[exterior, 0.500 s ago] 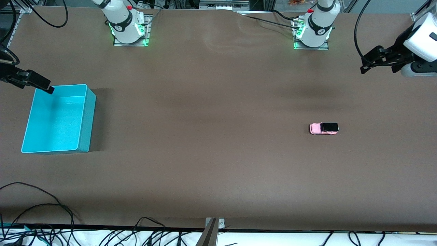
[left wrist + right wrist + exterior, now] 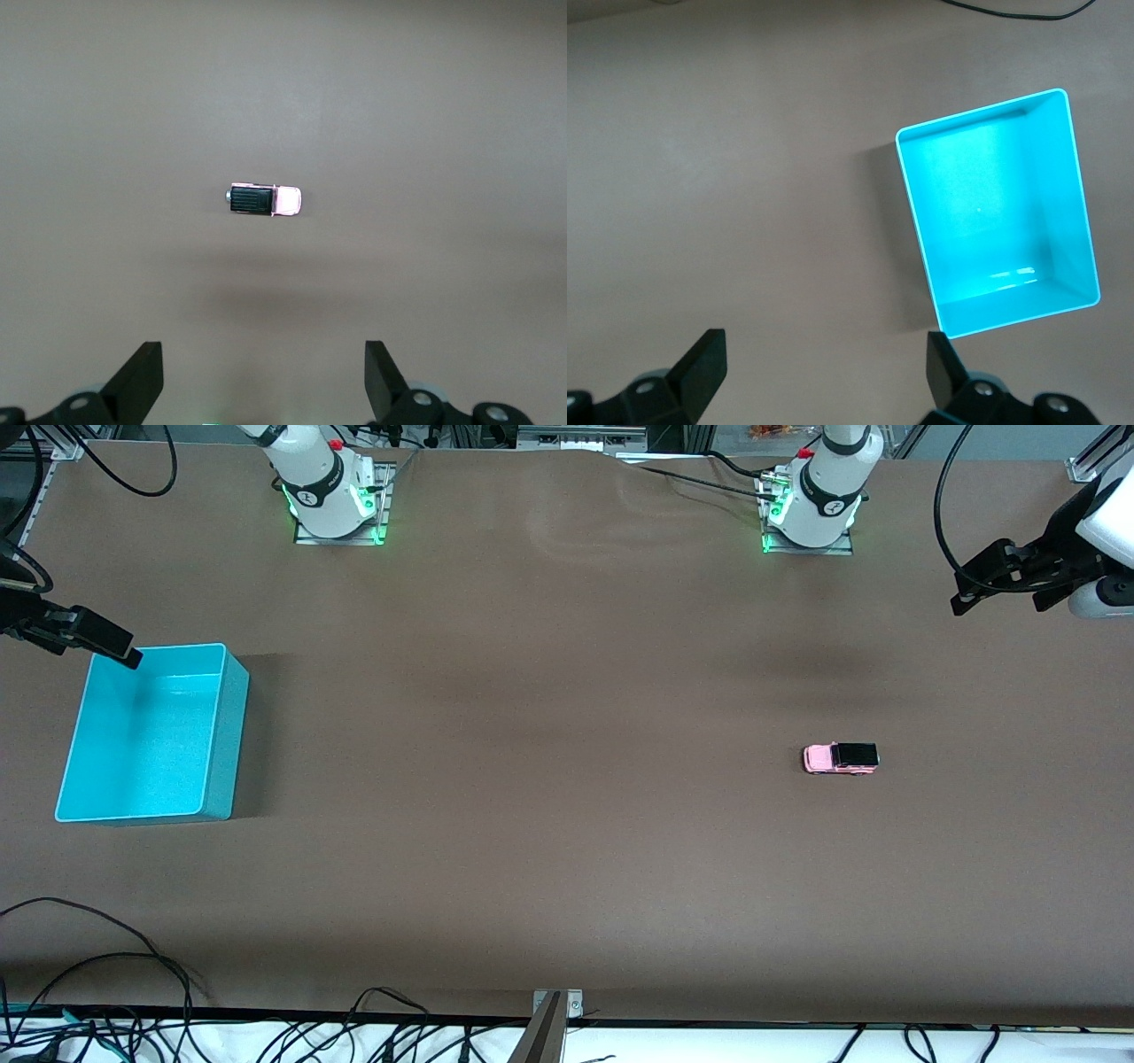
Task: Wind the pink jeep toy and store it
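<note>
The pink jeep toy point(image 2: 841, 758), a tiny pink car with a black roof, sits upright on the brown table toward the left arm's end; it also shows in the left wrist view point(image 2: 264, 200). My left gripper point(image 2: 963, 600) hangs open and empty high above the table's edge at that end, well apart from the jeep; its fingers point(image 2: 142, 376) spread wide. The turquoise bin point(image 2: 151, 731) stands empty toward the right arm's end, also seen in the right wrist view point(image 2: 997, 212). My right gripper point(image 2: 124, 654) is open and empty over the bin's farther corner.
The two arm bases point(image 2: 332, 491) point(image 2: 815, 500) stand along the table's farthest edge. Loose black cables point(image 2: 106, 992) lie along the edge nearest the front camera. A metal bracket point(image 2: 549, 1027) sticks up at the middle of that edge.
My left gripper has moved up and toward the table's end, away from the jeep. The right arm, the jeep and the bin have not moved.
</note>
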You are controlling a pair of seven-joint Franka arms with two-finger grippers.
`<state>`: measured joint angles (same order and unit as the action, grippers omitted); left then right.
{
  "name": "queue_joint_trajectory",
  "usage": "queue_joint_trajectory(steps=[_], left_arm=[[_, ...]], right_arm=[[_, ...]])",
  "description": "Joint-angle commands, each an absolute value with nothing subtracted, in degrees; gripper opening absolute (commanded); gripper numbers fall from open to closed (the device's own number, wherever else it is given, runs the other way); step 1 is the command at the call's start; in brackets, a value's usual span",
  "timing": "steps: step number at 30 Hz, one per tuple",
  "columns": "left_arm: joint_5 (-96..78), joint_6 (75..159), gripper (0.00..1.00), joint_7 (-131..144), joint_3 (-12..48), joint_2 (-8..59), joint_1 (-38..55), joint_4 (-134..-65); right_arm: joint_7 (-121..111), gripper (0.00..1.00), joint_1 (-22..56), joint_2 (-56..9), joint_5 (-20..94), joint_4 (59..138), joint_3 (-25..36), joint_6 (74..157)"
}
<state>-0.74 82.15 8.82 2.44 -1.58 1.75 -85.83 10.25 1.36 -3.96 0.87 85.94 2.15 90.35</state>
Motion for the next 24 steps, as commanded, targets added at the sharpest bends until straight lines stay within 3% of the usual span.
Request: queue_joint_trajectory(steps=[1,24], left_arm=[[0.9,80.9,1.0,9.7,2.8,-1.1,1.6,-84.2],[0.8,79.8,1.0,9.8,2.5,-0.6,1.5,-84.3]], right_arm=[[9.5,1.0,1.2,-4.0,0.1,85.3,1.8,89.5],[4.8,1.0,1.4,-4.0,0.0,85.4,1.8,89.2]])
